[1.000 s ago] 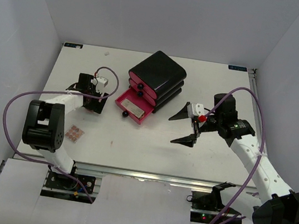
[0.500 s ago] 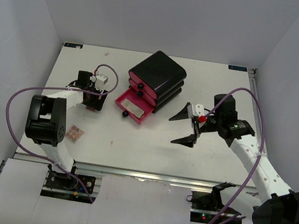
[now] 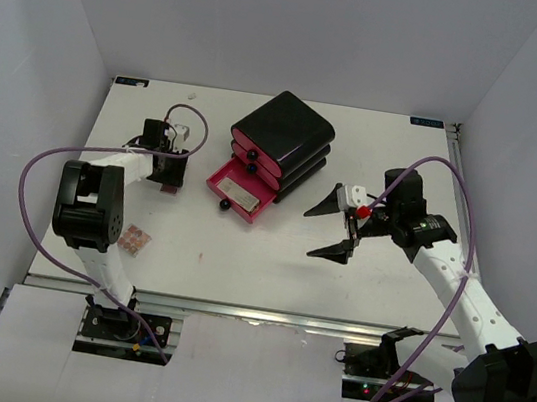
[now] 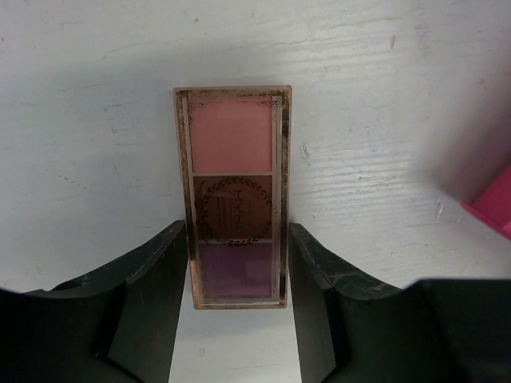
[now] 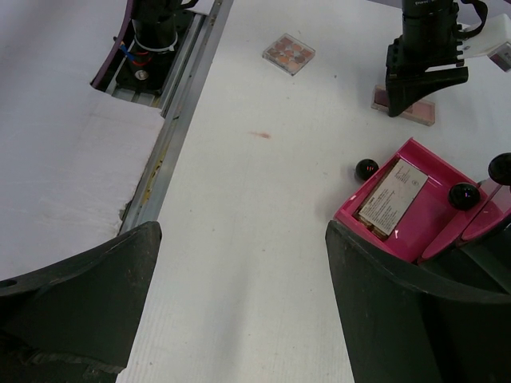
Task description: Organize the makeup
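A narrow rose-gold palette (image 4: 231, 136) with pink, brown and purple pans lies flat on the white table. My left gripper (image 4: 235, 231) has its fingers against the long sides of the palette's near end. In the top view this gripper (image 3: 166, 172) is left of the drawers, with the palette (image 3: 167, 187) under it. My right gripper (image 3: 310, 233) is wide open and empty, above the table right of the open drawer; it also shows in the right wrist view (image 5: 243, 231). A flat beige palette (image 3: 239, 195) lies in the open pink drawer (image 3: 219, 182). A small square palette (image 3: 134, 239) lies near the left arm's base.
The black box with pink drawers (image 3: 283, 135) stands at the middle back, its lowest drawer pulled out toward the front left, with a black knob (image 3: 222, 204). A small pinkish smudge (image 3: 199, 256) marks the table in front. The table's rail (image 5: 172, 120) runs along the near edge.
My left gripper has turned and shifted a little toward the back of the table, staying over the narrow palette. The right arm has not moved.
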`<state>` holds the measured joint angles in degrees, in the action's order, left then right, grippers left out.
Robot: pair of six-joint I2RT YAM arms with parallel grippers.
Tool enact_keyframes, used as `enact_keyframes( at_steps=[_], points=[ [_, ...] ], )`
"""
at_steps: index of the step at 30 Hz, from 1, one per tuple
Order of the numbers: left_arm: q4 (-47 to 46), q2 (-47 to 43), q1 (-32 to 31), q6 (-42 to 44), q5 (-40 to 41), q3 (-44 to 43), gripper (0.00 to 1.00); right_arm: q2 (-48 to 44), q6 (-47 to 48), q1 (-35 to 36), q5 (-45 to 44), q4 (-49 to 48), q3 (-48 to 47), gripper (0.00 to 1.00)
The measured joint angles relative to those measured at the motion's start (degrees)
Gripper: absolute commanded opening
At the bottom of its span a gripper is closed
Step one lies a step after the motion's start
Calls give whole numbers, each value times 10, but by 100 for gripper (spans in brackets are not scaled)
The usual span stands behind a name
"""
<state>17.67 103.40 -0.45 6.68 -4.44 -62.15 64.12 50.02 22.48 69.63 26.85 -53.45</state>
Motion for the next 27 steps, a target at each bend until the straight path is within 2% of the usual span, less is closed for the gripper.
enact_keyframes(
  at_steps=[5,10,16,20,27],
  points=[
    [0,-1,0,-31,7,0,9,0,0,-3,2,0,0,90],
    [7,-35,1,-78,0,28,0,0,0,-3,6,0,0,90],
    [14,-168,1,-187,-42,77,0,0,0,-6,10,0,1,90],
    [0,-240,1,-289,-84,93,0,0,0,-8,11,0,2,90],
    [-36,-269,-5,-475,-174,137,0,0,0,-11,13,0,8,90]
  ],
)
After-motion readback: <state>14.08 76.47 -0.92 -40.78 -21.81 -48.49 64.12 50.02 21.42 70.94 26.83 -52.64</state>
